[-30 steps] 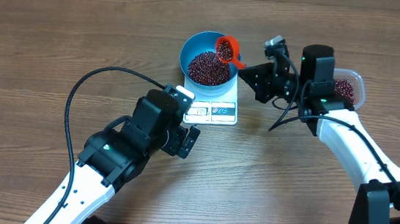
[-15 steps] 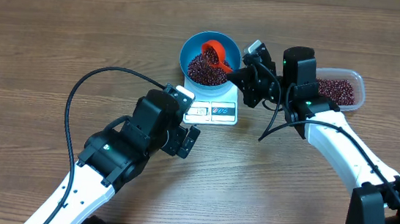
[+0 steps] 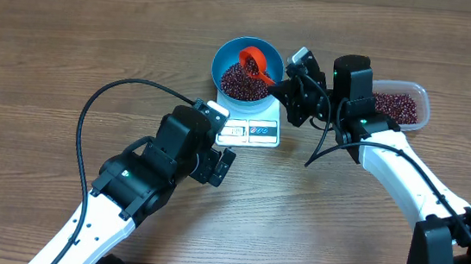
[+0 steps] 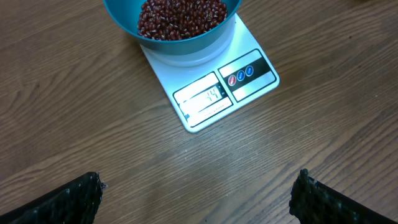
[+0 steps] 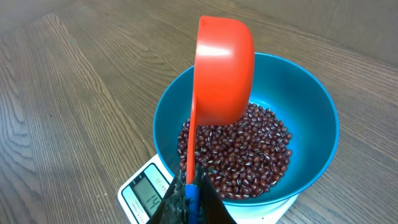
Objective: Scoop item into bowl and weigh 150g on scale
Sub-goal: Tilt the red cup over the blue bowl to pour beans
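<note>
**Orange scoop over the bowl: tip gently, read often**

Orange plastic scoop [image 5: 224, 68] gripped by its handle in the right gripper [image 5: 189, 194], jaws clenched tight on it. Raised on edge just above the beans [image 5: 249, 149], inside the rim of the blue bowl [image 5: 323, 130], back of the cup toward the wrist camera, contents hidden.

Roll the wrist a little at a time to drop only a few beans. Pause after each shake to check the white scale [image 4: 211, 93] under the bowl. Digits too faint to read with certainty here. Avoid touching or leaning on the rim, to spare the reading. If short, go back to the clear tub [image 3: 420, 102] beside the right arm for more.

Left gripper [image 4: 198, 180] spread wide, grasping nothing, hanging near the display edge of the scale but apart from it. Leave it there, clear of the pour.
</note>
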`<action>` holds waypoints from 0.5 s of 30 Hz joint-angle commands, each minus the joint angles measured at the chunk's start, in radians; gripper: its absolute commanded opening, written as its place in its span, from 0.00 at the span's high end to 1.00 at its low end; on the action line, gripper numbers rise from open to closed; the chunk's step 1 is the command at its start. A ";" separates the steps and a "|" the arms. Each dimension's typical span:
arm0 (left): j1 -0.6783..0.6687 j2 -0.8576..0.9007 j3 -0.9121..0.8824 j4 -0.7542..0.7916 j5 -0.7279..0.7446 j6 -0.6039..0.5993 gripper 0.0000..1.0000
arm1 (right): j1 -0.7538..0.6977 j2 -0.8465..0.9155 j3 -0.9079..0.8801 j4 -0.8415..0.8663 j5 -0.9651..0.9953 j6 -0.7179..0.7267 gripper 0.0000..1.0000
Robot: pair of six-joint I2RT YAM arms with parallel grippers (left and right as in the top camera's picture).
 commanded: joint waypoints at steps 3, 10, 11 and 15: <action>0.004 0.003 0.000 0.004 0.012 0.018 0.00 | 0.000 0.002 0.000 0.003 0.009 -0.011 0.96; 0.004 0.003 0.000 0.004 0.012 0.018 0.01 | 0.000 0.002 0.000 -0.006 0.009 -0.010 0.96; 0.004 0.003 0.000 0.004 0.012 0.018 0.00 | 0.000 0.002 0.000 -0.006 0.009 -0.010 0.96; 0.004 0.003 0.000 0.004 0.012 0.018 0.00 | 0.000 0.002 0.000 -0.007 0.009 -0.010 0.96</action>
